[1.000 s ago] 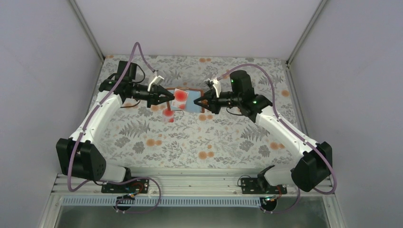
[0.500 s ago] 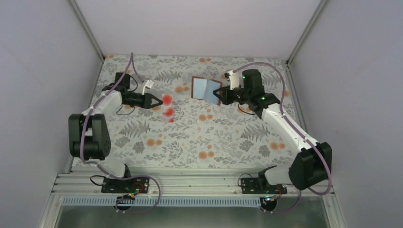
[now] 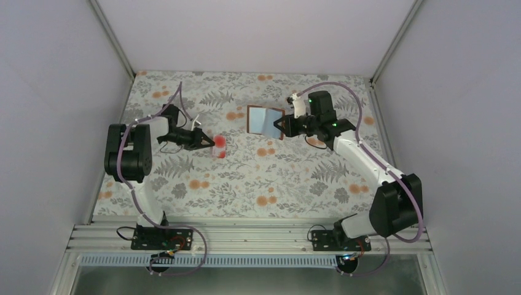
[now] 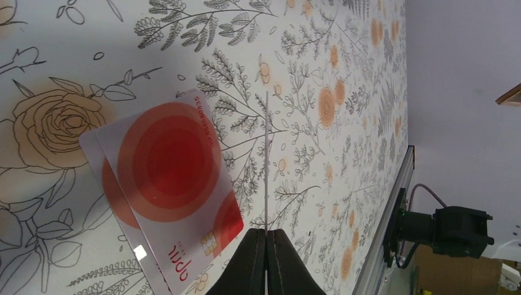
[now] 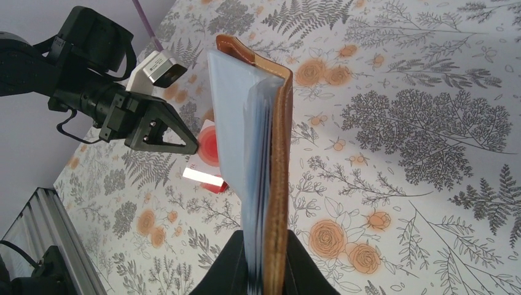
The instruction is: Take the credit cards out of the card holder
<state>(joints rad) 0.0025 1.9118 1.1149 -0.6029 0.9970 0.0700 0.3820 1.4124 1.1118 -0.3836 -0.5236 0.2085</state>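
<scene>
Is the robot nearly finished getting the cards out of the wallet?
Nearly. Red-spotted cards lie overlapped on the table. The left hand pinches another card edge-on, not yet put down. The right hand holds the card holder open; its visible sleeve looks empty.

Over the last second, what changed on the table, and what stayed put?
The left gripper pulled a card out of the card holder and carried it left, over beside the loose cards. It is still shut on it. The right gripper drew the card holder away to the right and still clamps it. The loose cards stayed put.
</scene>
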